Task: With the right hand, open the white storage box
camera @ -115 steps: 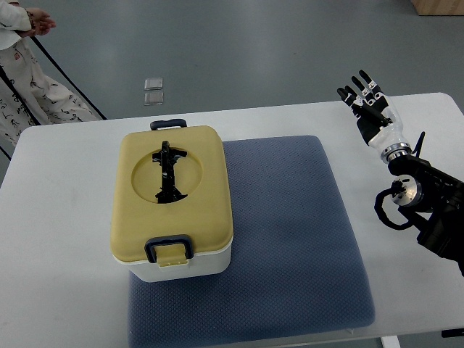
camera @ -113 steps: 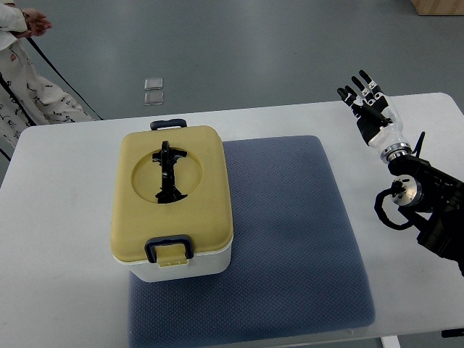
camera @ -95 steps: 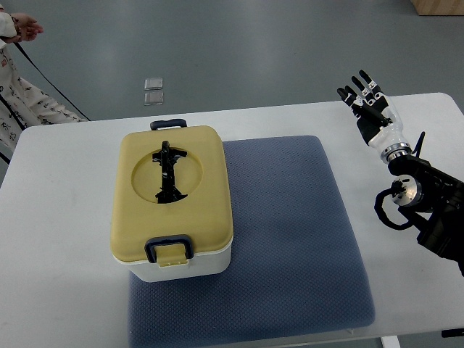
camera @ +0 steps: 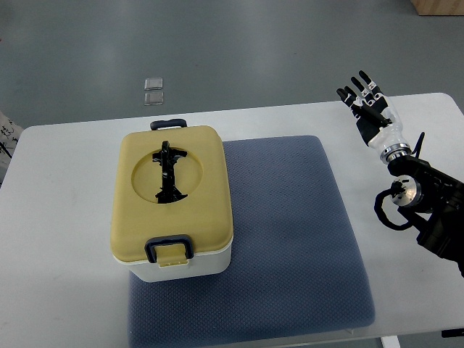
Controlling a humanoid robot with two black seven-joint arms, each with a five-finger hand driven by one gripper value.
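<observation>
Storage box (camera: 172, 205): white body with a yellow lid (camera: 174, 190), lid shut; sits at 9 o'clock of the frame centre, on the left edge of the blue mat (camera: 290, 239).
Front latch (camera: 168, 250): dark loop over a yellow tab, at 6 o'clock on the lid; likely first hold.
Rear latch (camera: 167, 124): at 12 o'clock.
Carry handle (camera: 169, 173): black, folded flat in the lid recess.
Handling: probably rigid, smooth plastic, light; may slide when its latch is pulled.
Right hand (camera: 367, 105): released, fingers spread, holding nothing; at 2 o'clock, well apart from the box.
Surface (camera: 65, 217): white.
</observation>
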